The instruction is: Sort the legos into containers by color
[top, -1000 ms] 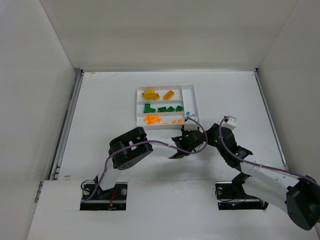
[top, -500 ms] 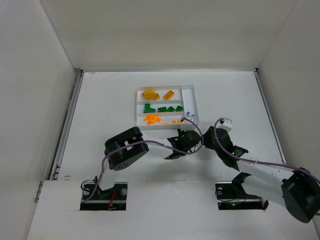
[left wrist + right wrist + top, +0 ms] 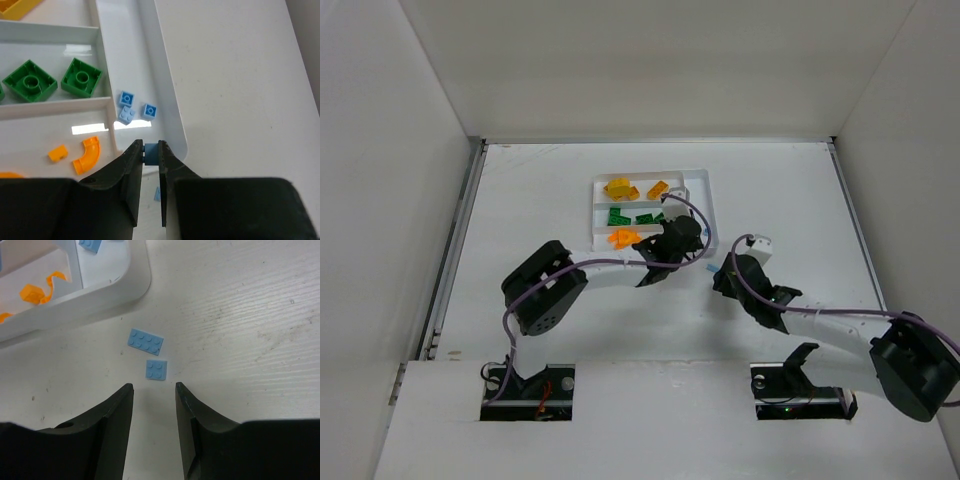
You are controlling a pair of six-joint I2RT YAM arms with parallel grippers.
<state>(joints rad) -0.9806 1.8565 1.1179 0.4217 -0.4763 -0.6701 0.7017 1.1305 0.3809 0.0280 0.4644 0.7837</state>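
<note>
Once the left gripper (image 3: 150,149) had pinched shut on a pale blue brick (image 3: 150,153), it swung up to the tray (image 3: 167,100) corner, seemingly just short of the narrow slot (image 3: 125,60). The right gripper (image 3: 154,390), jaws parting, neared two loose blue bricks (image 3: 145,341) on the table (image 3: 240,340).

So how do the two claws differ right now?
The left gripper is shut on a small blue brick; the right gripper stands open and empty. The left hangs at the white tray's corner; the right hovers over the table, above two loose blue bricks. Both are black two-finger claws.
</note>
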